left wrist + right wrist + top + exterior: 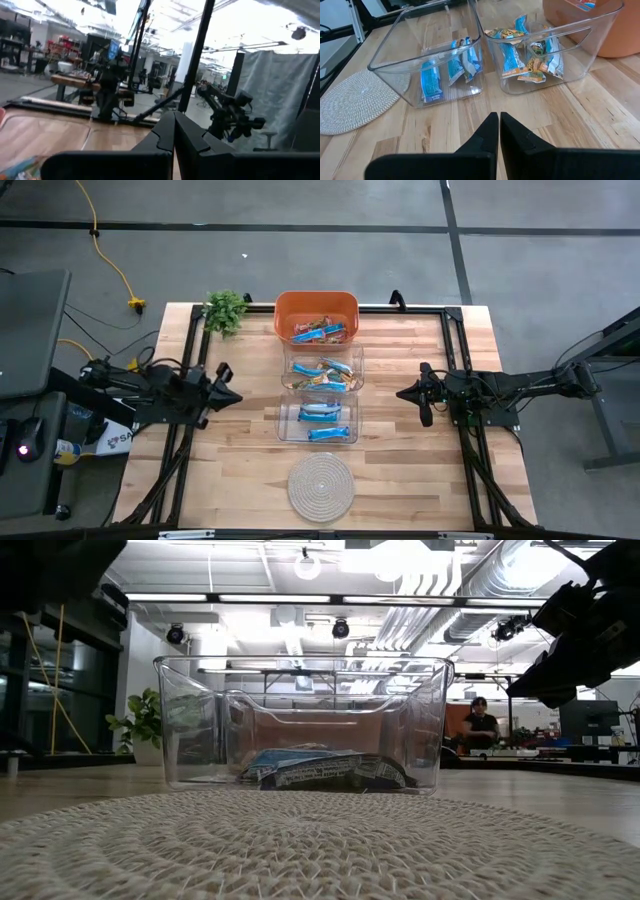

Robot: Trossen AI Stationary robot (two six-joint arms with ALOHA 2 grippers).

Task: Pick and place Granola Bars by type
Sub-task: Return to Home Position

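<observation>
Down the middle of the light wooden table [400, 460], three containers are lined up: a rounded orange plastic bin [315, 302] at the far edge, followed by two clear plastic bins. A round woven rope coaster [320, 487] is placed at the near edge. Foil-wrapped granola bars [325, 420] are seen in all three containers. Light blue ones are laid in the clear bin next to the coaster [390, 75], yellow-and-blue ones in the middle clear bin [580, 50], and a few more in the orange bin. The left gripper [232, 394] is positioned over the table's left side and the right gripper [404, 393] over its right side, both well apart from the bins. Each pair of fingers is pressed together, with nothing gripped. A small green plant [225, 310] is set at the far left corner.
</observation>
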